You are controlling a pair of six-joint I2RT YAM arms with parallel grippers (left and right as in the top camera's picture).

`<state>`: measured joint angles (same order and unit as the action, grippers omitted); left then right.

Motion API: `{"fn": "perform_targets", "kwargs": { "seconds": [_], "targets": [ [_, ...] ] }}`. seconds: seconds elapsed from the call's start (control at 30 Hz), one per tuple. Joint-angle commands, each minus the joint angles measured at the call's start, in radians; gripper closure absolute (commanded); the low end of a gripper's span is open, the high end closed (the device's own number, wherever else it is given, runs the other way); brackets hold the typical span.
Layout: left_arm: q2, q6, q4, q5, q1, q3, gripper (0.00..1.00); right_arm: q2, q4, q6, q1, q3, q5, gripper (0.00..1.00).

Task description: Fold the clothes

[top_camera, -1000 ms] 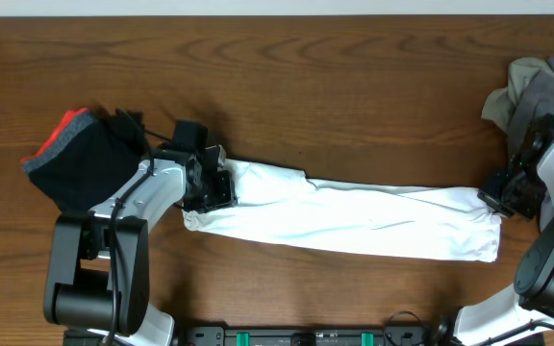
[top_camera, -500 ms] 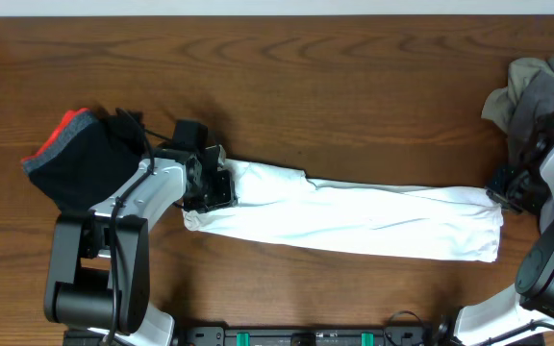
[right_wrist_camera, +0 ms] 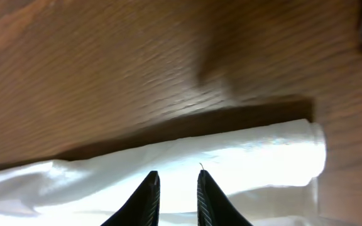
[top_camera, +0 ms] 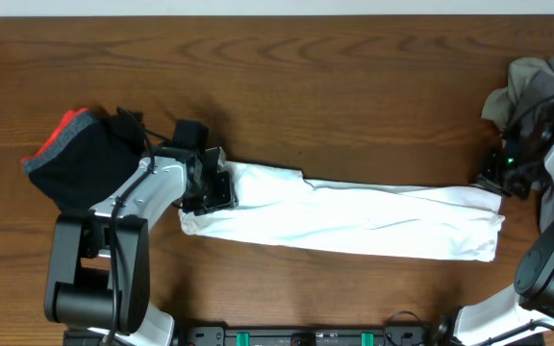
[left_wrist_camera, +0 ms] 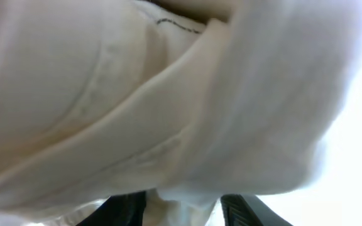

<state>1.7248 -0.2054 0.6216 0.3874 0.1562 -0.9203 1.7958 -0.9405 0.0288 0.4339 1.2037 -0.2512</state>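
The white T-shirt [top_camera: 354, 216] lies on the table as a long, narrow folded strip running left to right. My left gripper [top_camera: 221, 189] sits on its left end. In the left wrist view the white T-shirt [left_wrist_camera: 168, 94] fills the frame, and a loose fold hangs between the parted fingers of the left gripper [left_wrist_camera: 184, 207]. My right gripper [top_camera: 493, 183] hovers at the back corner of the strip's right end. Seen from the right wrist, the right gripper [right_wrist_camera: 177, 176] is slightly open just above the white T-shirt [right_wrist_camera: 231, 157], with nothing pinched.
A black garment with a red edge [top_camera: 75, 159] lies bunched at the left, behind my left arm. A pile of grey clothes [top_camera: 537, 91] sits at the back right, close to my right arm. The brown wooden table [top_camera: 306, 86] stretches behind the strip.
The right gripper has opened, let go of the shirt's right end and drawn back toward the far side. The left jaws have widened, and the shirt's left end has sagged a little.
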Motion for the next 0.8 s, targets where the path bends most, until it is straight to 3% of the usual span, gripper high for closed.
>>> {"fn": "perform_targets", "kwargs": {
  "seconds": [0.0, 0.13, 0.27, 0.47, 0.77],
  "targets": [
    [-0.007, 0.002, 0.054, -0.085, -0.004, 0.011, 0.53, -0.004, -0.002, -0.026, -0.009, -0.032, -0.026, 0.8],
    [-0.1, 0.002, 0.085, -0.084, -0.004, -0.003, 0.47, -0.004, -0.003, -0.026, -0.009, -0.057, -0.026, 0.79],
    [-0.219, 0.001, 0.083, -0.082, -0.004, -0.005, 0.26, -0.004, 0.002, -0.026, -0.009, -0.077, -0.026, 0.79],
    [-0.315, 0.002, 0.013, -0.082, -0.004, -0.005, 0.23, -0.004, 0.011, -0.023, -0.009, -0.094, -0.026, 0.79],
    [-0.211, 0.002, -0.15, -0.083, -0.004, -0.005, 0.22, -0.004, 0.009, -0.023, -0.009, -0.094, -0.026, 0.79]
  ]
}}
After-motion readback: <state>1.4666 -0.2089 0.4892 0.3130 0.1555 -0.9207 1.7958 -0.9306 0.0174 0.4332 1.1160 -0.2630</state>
